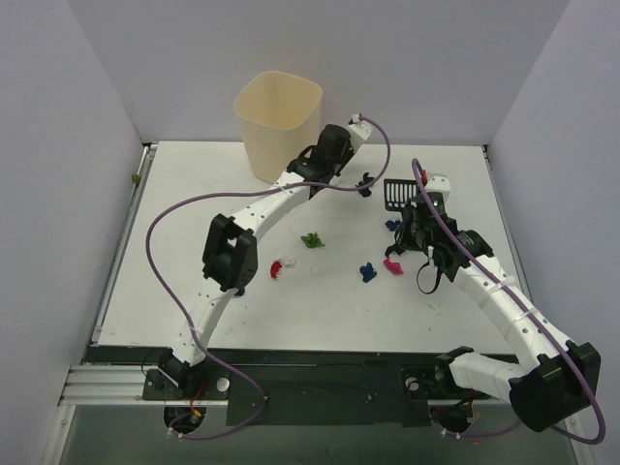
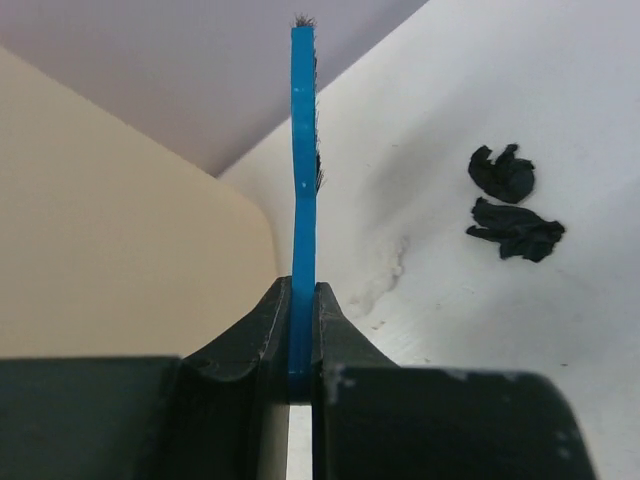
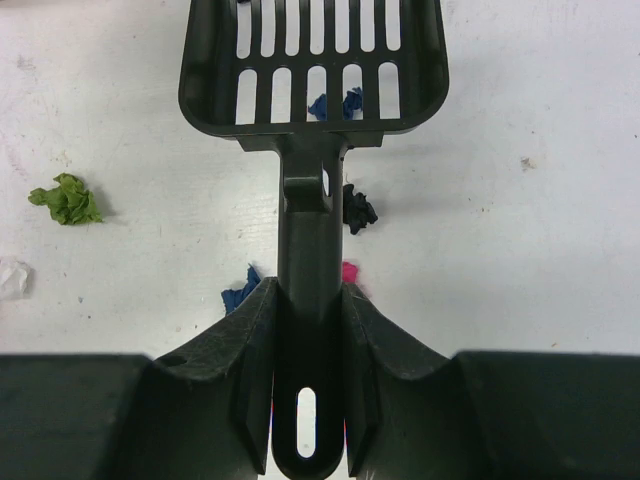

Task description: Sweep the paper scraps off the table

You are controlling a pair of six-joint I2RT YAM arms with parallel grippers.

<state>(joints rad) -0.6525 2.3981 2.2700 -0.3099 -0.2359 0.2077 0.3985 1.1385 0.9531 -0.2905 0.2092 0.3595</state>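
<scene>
Paper scraps lie on the white table point(image 1: 174, 291): a green one point(image 1: 311, 239), a red and white one point(image 1: 281, 264), a blue one point(image 1: 367, 272) and a magenta one point(image 1: 392, 264). Two black scraps point(image 2: 502, 172) lie right of the brush. My left gripper point(image 2: 303, 295) is shut on a thin blue brush point(image 2: 303, 150), held upright beside the bin point(image 2: 120, 230). My right gripper point(image 3: 310, 300) is shut on the handle of the black slotted scoop point(image 3: 313, 70). Blue scraps point(image 3: 335, 103) show through the scoop's slots. A black scrap point(image 3: 358, 208), a magenta one point(image 3: 350, 272) and a blue one point(image 3: 238, 293) lie beside the handle.
A cream plastic bin point(image 1: 278, 121) stands at the back of the table, left of centre. Pale wall panels close in the table on three sides. The left arm's purple cable point(image 1: 160, 237) loops over the left half of the table.
</scene>
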